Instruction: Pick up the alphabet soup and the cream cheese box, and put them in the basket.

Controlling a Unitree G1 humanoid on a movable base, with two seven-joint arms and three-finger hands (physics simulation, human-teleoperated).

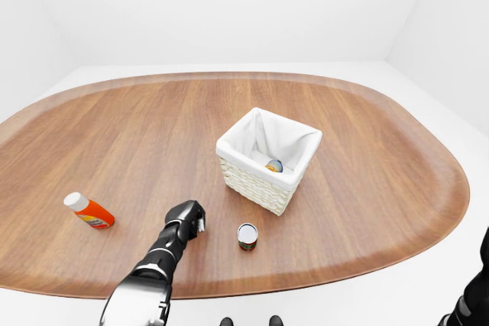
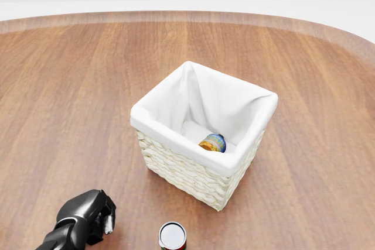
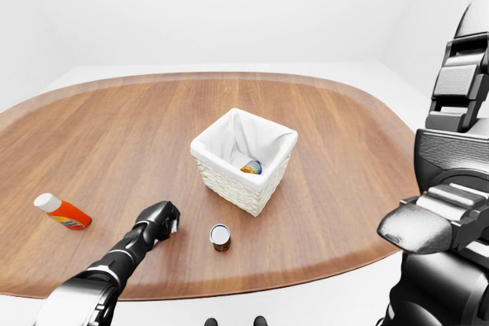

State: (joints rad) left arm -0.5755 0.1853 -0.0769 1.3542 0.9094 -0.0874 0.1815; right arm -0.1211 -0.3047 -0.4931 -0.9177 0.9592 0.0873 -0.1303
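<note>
One can (image 1: 247,235) (upright) stands near the basket (image 1: 263,185), orange bottle (image 1: 89,211) apart.

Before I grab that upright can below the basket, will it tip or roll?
The can stands upright on the table, so a low nudge probably slides it; a high push may tip it, and on its side it would likely roll. Its smooth wall looks slippery.

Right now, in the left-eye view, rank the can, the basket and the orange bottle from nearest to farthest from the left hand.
1. The can, standing on the table just right of the left hand.
2. The orange bottle, lying out to the hand's left.
3. The basket, up and to the right, beyond the can.
</note>
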